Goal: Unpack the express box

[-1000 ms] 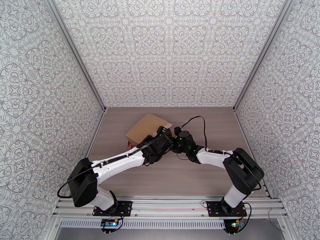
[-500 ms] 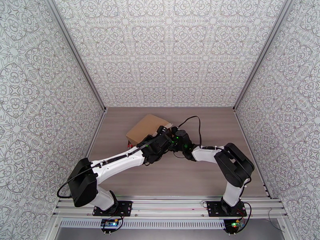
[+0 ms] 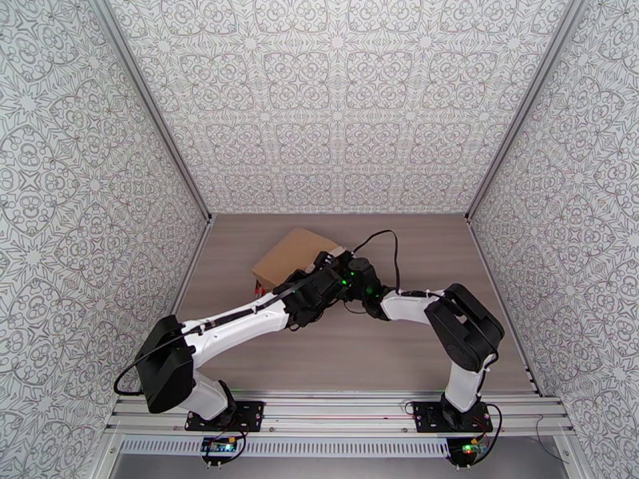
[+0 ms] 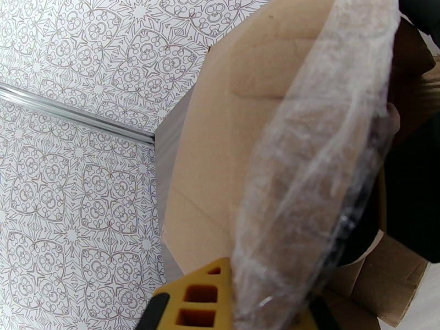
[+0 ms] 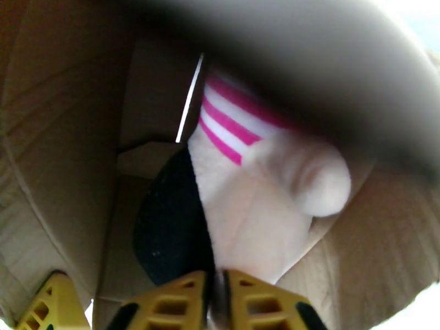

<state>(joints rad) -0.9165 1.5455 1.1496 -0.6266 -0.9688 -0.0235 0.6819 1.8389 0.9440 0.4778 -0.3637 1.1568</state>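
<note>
The express box (image 3: 291, 253), a brown cardboard carton, lies at the middle back of the table with its open end toward the arms. My left gripper (image 3: 329, 267) is at that opening. In the left wrist view its yellow finger (image 4: 187, 301) sits under a crumpled clear tape strip (image 4: 313, 160) that runs down between the jaws, over a cardboard flap (image 4: 220, 160). My right gripper (image 3: 350, 273) reaches inside the box. Its fingers (image 5: 165, 303) are pinched shut on a plush doll (image 5: 247, 215), cream with pink and white stripes and a black part.
A small red bit (image 3: 257, 290) peeks out beside the box under the left arm. Patterned walls (image 3: 335, 97) close in the table on three sides. Both forearms cross the table's middle, and bare wood (image 3: 359, 353) lies in front of them.
The right arm has folded in and pushed its gripper leftward into the box opening. The left arm and the box have stayed where they were.
</note>
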